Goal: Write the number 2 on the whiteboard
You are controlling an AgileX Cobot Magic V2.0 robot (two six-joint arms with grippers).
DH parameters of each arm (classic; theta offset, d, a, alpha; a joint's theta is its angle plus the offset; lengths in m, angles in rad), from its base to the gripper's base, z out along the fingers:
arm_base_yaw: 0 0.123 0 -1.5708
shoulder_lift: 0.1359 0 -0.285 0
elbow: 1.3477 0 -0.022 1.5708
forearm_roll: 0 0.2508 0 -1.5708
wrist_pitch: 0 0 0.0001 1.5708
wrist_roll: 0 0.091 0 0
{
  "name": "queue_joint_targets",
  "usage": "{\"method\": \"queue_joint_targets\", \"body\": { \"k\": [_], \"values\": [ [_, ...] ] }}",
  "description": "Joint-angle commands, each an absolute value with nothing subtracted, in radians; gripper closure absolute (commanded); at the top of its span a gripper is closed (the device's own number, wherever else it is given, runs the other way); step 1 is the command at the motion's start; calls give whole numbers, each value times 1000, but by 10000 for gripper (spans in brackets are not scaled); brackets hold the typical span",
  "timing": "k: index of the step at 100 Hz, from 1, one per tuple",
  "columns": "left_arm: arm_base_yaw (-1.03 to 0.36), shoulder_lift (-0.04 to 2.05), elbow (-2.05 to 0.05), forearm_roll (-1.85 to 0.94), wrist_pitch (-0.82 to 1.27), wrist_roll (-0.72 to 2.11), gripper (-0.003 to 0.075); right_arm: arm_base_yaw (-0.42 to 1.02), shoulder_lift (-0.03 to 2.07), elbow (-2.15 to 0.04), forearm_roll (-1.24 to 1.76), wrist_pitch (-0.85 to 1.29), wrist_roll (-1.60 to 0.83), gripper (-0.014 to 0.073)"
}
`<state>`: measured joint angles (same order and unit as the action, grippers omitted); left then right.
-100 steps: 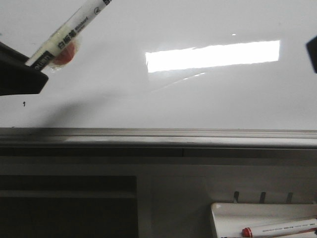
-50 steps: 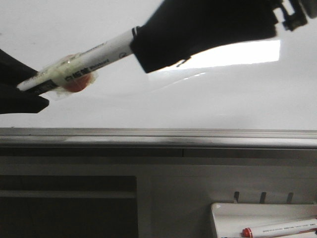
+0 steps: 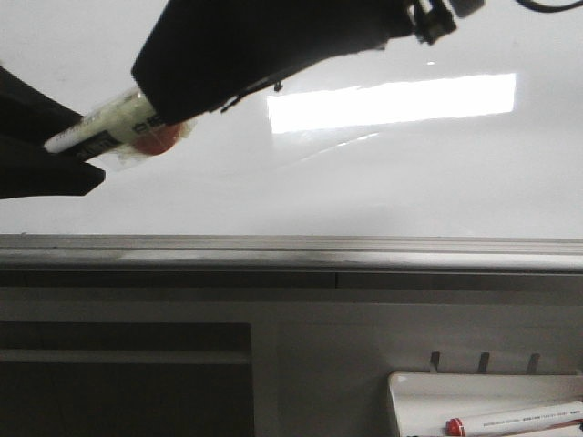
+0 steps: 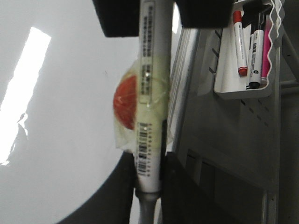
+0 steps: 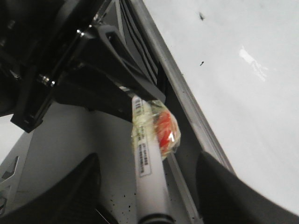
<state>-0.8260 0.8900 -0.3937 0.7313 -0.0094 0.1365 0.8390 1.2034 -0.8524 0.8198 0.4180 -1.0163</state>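
The whiteboard (image 3: 392, 173) fills the upper half of my front view, glossy and bare of any stroke I can see; a bright strip of ceiling light glares across it, and its grey edge rail (image 3: 291, 248) runs along the bottom. No number 2 shows on it. In front of the board, at its left side, I see a white marker (image 3: 105, 127) with a strip of yellowish tape and a red-orange ball (image 3: 157, 139) bound to its barrel. My left hand (image 3: 56, 150) is clamped on one end of that marker: the left wrist view shows the barrel (image 4: 148, 107) pinched between the two dark fingers. My right hand (image 3: 168, 96) reaches in from the upper right and covers the marker's other end. In the right wrist view its fingers (image 5: 74, 196) stand on either side of the barrel (image 5: 147, 172) with gaps showing, so I cannot tell whether they grip it. Below the rail, at the lower right, a small white tray (image 3: 410, 401) holds a red-capped marker (image 3: 515, 421); the left wrist view shows more pens (image 4: 254, 46) there.
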Motion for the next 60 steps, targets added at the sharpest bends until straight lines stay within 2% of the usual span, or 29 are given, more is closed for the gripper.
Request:
{"method": "queue_joint_targets", "body": {
  "k": [1, 15, 20, 24, 34, 52, 60],
  "values": [
    [-833, 881, -419, 723, -79, 133, 741, 844, 1194, -884, 846, 376, -1031, 217],
    [-833, 881, -419, 723, -81, 133, 741, 845, 1194, -884, 846, 370, -1031, 219],
    [-833, 881, -419, 723, -81, 133, 741, 845, 1194, -884, 846, 370, -1031, 256],
    [-833, 881, -419, 723, -81, 133, 741, 845, 1194, -884, 846, 370, -1031, 331],
    [-833, 881, -419, 723, -81, 133, 741, 845, 1194, -884, 846, 368, -1031, 667],
    [-833, 877, -419, 723, -81, 133, 734, 845, 1194, -884, 847, 366, -1031, 663],
    [-833, 855, -419, 702, -63, 116, 650, 845, 1194, -884, 847, 362, -1031, 663]
  ]
}}
